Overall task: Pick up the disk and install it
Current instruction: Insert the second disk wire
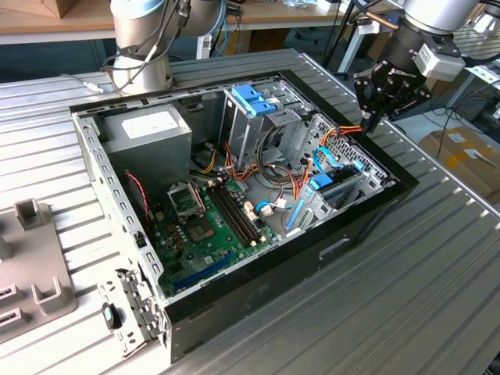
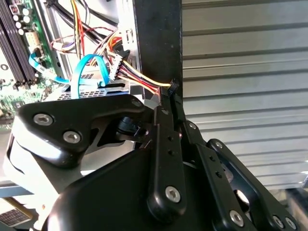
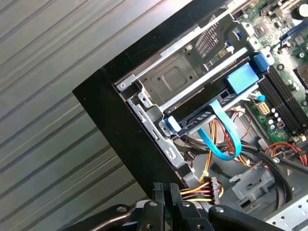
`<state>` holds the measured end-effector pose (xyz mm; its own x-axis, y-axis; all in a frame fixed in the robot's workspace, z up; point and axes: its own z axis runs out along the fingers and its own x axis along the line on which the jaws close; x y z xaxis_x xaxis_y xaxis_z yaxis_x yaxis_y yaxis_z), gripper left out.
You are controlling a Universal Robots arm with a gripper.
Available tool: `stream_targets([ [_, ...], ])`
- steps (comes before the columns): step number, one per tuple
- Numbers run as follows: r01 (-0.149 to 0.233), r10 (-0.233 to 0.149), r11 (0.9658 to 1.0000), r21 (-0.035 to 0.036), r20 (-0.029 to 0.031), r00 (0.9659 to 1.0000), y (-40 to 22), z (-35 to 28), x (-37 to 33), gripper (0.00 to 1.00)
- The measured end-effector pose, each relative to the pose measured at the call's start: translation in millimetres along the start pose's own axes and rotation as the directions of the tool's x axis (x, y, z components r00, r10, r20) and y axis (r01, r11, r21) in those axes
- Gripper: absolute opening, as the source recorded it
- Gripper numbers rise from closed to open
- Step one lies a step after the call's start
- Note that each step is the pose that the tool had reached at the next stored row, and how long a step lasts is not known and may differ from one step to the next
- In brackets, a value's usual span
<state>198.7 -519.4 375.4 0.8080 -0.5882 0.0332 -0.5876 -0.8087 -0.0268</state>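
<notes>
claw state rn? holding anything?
Claw: shut, holding the orange and yellow cables above the open black computer case's rim.

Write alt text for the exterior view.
A robot arm's black gripper hangs above the exterior view's right edge of an open computer case on a ribbed metal table. Inside are a green motherboard, a grey power supply, blue drive carriers and loose cables.

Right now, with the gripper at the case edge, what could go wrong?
1. The gripper holds the coloured wires; moving away could strain them.
2. The black case rim is close beside it, so a sideways move may hit it.
3. The blue cable loops loose inside the case and might catch.
</notes>
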Motion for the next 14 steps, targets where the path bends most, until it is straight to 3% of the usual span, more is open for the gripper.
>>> stream_targets([
  [4, -0.046, 0.046, 0.9989, -0.0028, -0.0023, 0.9989, 0.0, 0.2, 0.0, 0.16],
  [9, -0.049, 0.049, 0.9988, -0.0029, -0.0023, 0.9988, 0.0, 0.2, 0.0, 0.16],
  [11, -0.050, 0.050, 0.9988, -0.0029, -0.0024, 0.9988, 0.0, 0.2, 0.0, 0.24],
  [14, -0.051, 0.051, 0.9987, -0.0027, -0.0021, 0.9987, 0.1, 0.2, 0.1, 0.24],
])
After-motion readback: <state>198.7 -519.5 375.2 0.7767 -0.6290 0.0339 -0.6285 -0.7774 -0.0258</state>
